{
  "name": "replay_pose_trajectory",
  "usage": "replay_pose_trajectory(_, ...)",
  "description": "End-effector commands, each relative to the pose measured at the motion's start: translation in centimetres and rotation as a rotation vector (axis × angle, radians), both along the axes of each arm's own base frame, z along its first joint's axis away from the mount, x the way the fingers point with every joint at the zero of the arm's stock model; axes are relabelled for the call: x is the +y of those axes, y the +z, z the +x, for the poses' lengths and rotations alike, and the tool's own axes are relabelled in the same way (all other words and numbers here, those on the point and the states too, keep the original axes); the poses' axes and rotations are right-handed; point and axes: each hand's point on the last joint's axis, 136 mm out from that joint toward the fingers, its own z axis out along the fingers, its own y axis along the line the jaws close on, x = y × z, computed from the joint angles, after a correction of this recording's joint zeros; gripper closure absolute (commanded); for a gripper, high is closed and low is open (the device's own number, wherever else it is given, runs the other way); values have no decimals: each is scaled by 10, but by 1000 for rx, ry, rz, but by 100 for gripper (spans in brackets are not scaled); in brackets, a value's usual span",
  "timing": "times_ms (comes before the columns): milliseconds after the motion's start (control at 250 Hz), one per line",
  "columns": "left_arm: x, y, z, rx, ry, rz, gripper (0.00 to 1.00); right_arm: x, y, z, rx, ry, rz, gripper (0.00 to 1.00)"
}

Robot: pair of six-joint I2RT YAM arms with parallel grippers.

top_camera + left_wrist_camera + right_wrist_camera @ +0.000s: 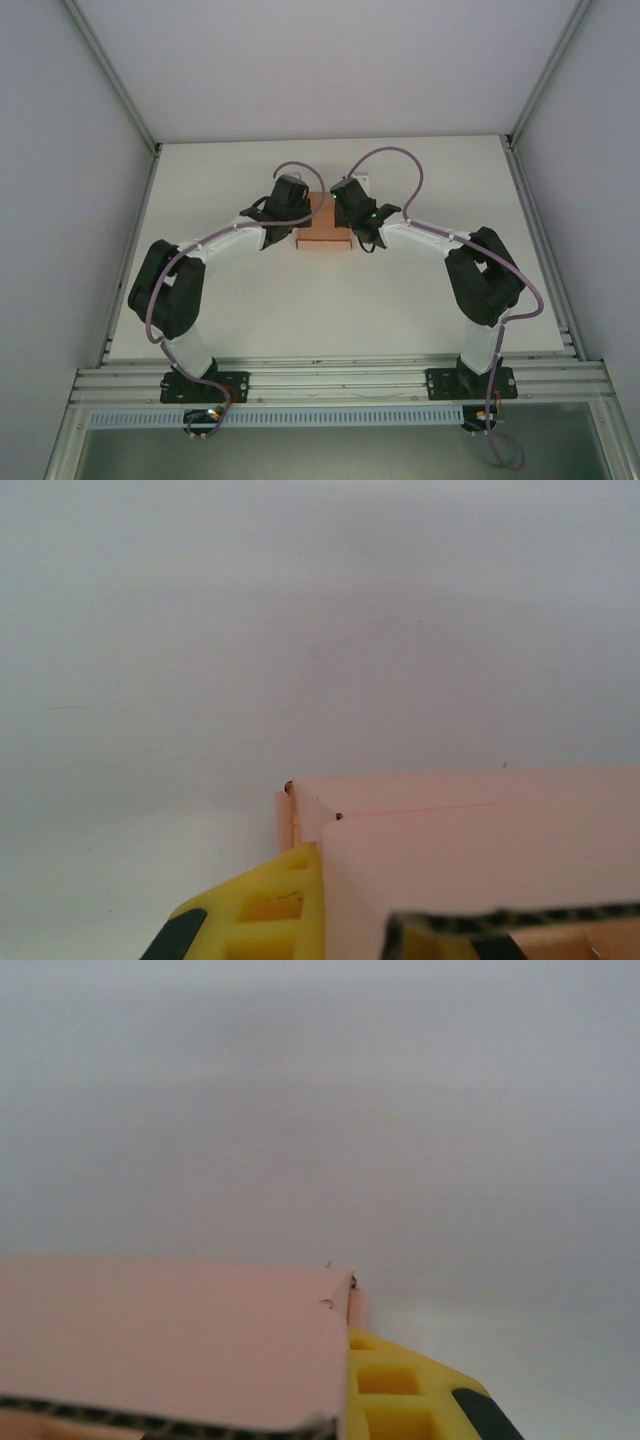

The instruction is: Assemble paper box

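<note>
The paper box (322, 225) sits mid-worktop towards the far edge; the left gripper (297, 222) and right gripper (352, 228) each pinch an opposite side wall, fingers narrowed on card, probably to hold it square

Salmon-pink paper box (322, 230), folded small and squarish, sits upright at the table's (300, 310) far middle.

Paper box (480, 850) cropped by wrist views' bottom edges.

The salmon-pink paper box (480, 850) fills the lower right. The left tool (385, 935) clasps its near wall, with a yellow finger (265, 915) outside on the left and a black-edged finger (510, 925) on the right. Pale desk (120, 880) lies to the left.
</note>
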Motion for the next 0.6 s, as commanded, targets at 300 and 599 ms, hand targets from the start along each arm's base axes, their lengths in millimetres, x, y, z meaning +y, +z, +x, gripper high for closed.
replay_pose_trajectory(300, -23, -15, -46, 8, -163, -37, 91, 26, -8, -31, -65, 191, -36, 100)
replay_pose_trajectory(599, -15, 18, -60, -64, -169, 2, 40, 7, -36, -52, -78, 165, -225, 100)
